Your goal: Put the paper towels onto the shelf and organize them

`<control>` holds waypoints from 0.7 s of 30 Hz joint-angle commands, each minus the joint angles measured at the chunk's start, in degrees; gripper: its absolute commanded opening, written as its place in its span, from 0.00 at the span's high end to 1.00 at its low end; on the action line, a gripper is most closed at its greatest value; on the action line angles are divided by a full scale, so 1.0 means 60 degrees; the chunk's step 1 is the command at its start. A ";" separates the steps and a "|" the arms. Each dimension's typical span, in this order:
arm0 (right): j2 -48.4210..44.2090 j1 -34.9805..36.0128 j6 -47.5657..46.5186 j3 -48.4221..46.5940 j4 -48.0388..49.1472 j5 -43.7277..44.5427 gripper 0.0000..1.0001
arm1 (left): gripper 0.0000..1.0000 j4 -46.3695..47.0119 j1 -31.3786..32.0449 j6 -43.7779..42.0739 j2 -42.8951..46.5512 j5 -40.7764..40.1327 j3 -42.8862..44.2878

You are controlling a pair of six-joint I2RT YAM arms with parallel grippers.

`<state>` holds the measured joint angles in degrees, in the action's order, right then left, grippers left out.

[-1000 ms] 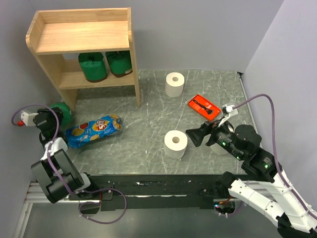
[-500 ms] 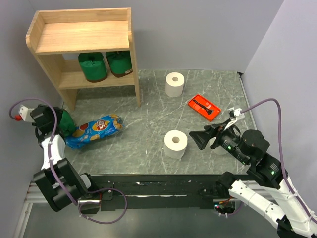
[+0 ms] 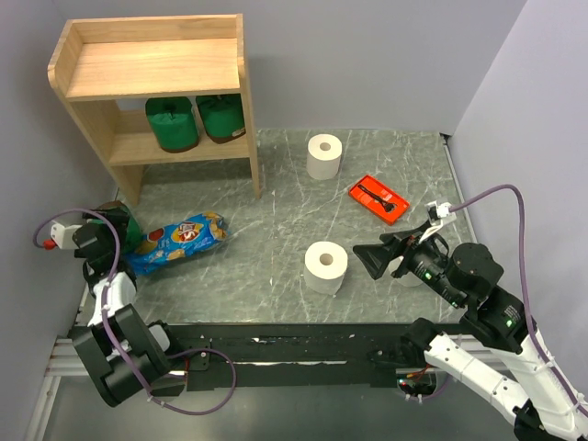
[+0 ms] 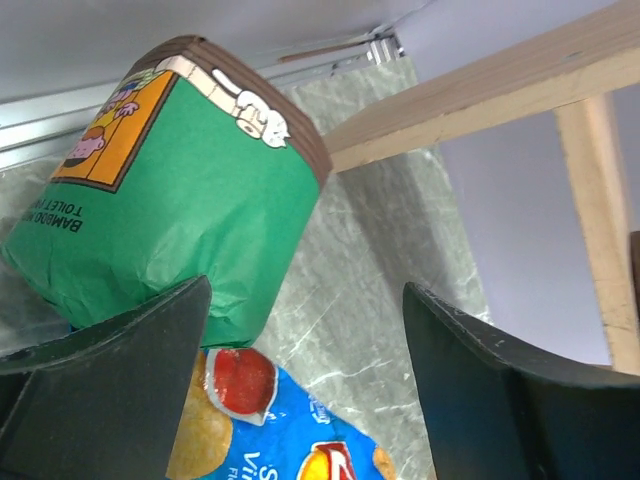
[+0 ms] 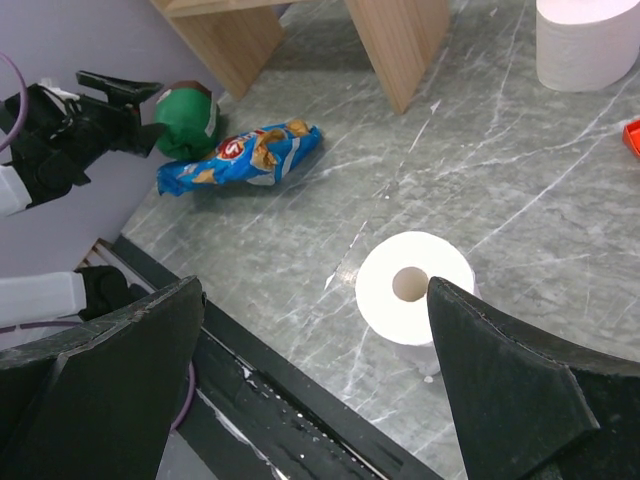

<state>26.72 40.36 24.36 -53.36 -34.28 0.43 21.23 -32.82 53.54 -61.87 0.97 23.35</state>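
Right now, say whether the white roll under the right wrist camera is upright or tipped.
Upright: the white roll stands on its flat end, hollow tube opening facing up.

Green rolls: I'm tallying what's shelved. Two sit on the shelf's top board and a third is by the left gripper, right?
No: top external shows the two green rolls on the shelf's lower tier; the third roll is by the left gripper.

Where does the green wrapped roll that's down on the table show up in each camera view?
Top external: the green roll sits at the far left, mid-height, on the table.
Left wrist: the green roll fills the upper left, close up.
Right wrist: the green roll is small, at upper left.
Shared landmark: the blue snack bag lies right beside it in all three views.
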 commanded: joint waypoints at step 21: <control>0.0029 0.0041 -0.0105 -0.0188 0.0294 0.0002 0.00 | 0.01 -0.0230 0.0006 0.0716 0.1317 -0.0675 -0.0948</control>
<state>26.87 40.36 24.16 -53.36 -34.06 0.43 16.47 -32.80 56.80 -52.56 -1.78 18.55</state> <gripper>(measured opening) 0.994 0.977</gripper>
